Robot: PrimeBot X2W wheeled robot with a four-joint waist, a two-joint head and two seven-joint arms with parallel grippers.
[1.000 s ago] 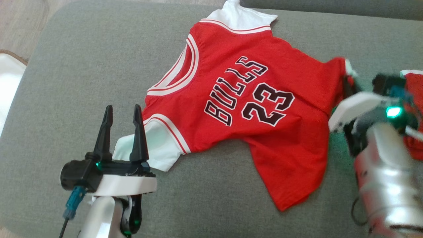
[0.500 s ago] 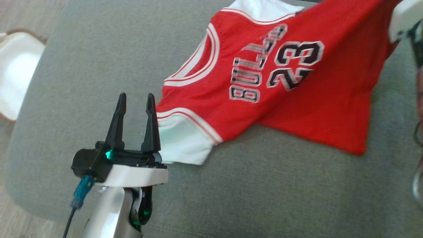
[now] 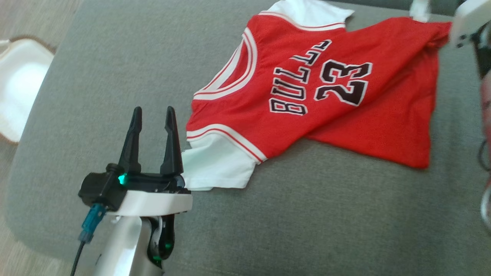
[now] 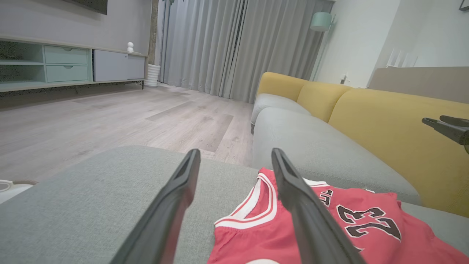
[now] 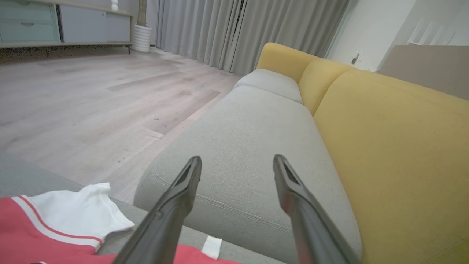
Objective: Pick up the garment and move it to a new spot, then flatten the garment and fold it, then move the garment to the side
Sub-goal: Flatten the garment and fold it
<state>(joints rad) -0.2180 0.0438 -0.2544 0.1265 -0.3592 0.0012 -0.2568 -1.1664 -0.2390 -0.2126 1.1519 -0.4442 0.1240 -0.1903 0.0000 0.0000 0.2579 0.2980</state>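
Observation:
The garment (image 3: 318, 103) is a red jersey with white sleeves and black "BULLS 23" lettering, lying spread on the grey cushion (image 3: 96, 76). My left gripper (image 3: 152, 115) stands open just left of the near white sleeve, with nothing between its fingers. In the left wrist view the left gripper (image 4: 235, 152) points over the garment's (image 4: 366, 227) collar. My right arm's white wrist (image 3: 470, 19) sits by the hem's far corner. The right gripper (image 5: 237, 158) is open and empty above the garment (image 5: 36, 234); its fingers (image 4: 450, 131) hover apart.
A white object (image 3: 19, 84) lies on the wooden floor (image 4: 110, 113) left of the cushion. Beyond the cushion stands a sofa with a grey seat (image 5: 249, 146) and a yellow back (image 5: 384, 146). Bare cushion stretches in front of the garment.
The right gripper carried the hem corner to the far right, then opened and let it go. The lifted cloth has dropped flat. The head camera shifted; the left gripper stayed open.

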